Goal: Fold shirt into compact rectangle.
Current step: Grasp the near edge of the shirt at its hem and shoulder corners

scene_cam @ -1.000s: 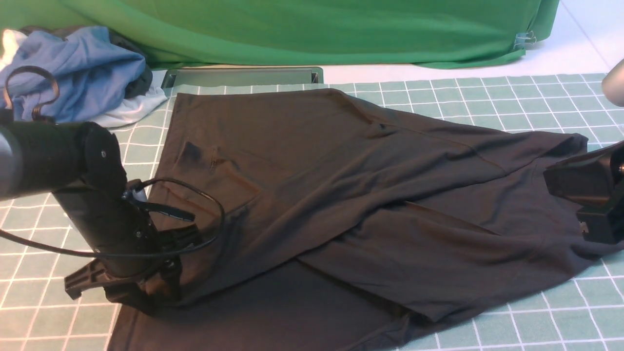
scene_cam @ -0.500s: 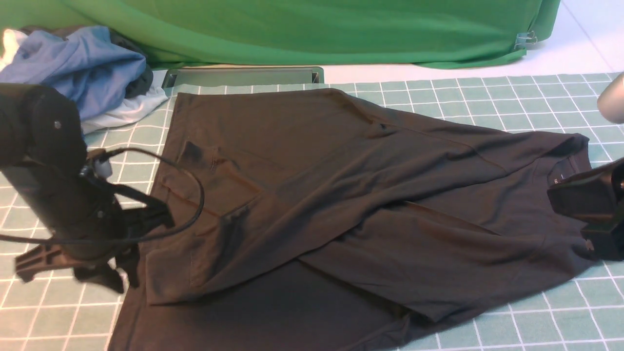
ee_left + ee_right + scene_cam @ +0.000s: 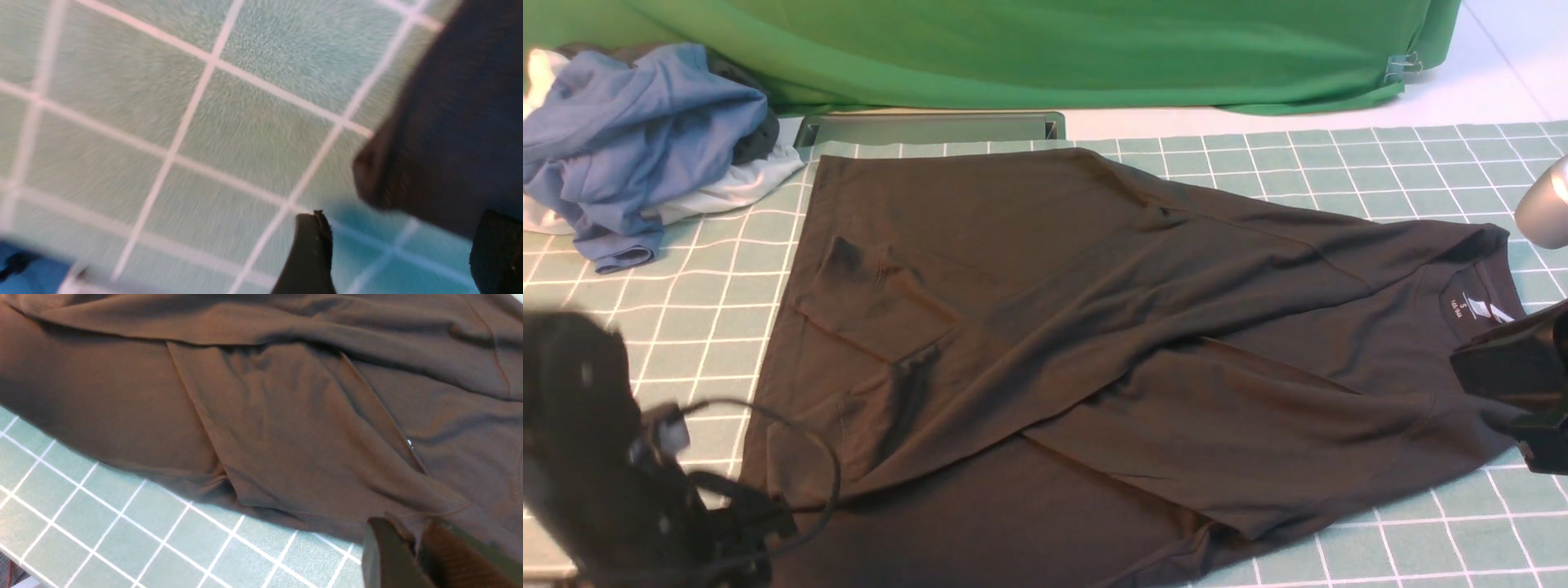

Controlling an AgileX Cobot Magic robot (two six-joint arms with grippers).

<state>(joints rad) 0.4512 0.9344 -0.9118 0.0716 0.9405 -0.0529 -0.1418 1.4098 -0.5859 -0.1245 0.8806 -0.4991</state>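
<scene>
Blk L arm (image 3: 584,457) w/ looped blk cable (image 3: 829,465); R arm joint (image 3: 1547,204) rounded, silvery.

The left arm (image 3: 613,465) is motion-blurred (rather smeary, really), its fingers cut off by the front view's bottom edge.

The black two-fingered left gripper (image 3: 392,245) now sits nearer the robot, exposing the crumpled blue cloth garment's (image 3: 645,131) lower end.

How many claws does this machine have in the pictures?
2: the left claw, open beside a dark fabric edge; the right claw, over the dark shirt.
</scene>
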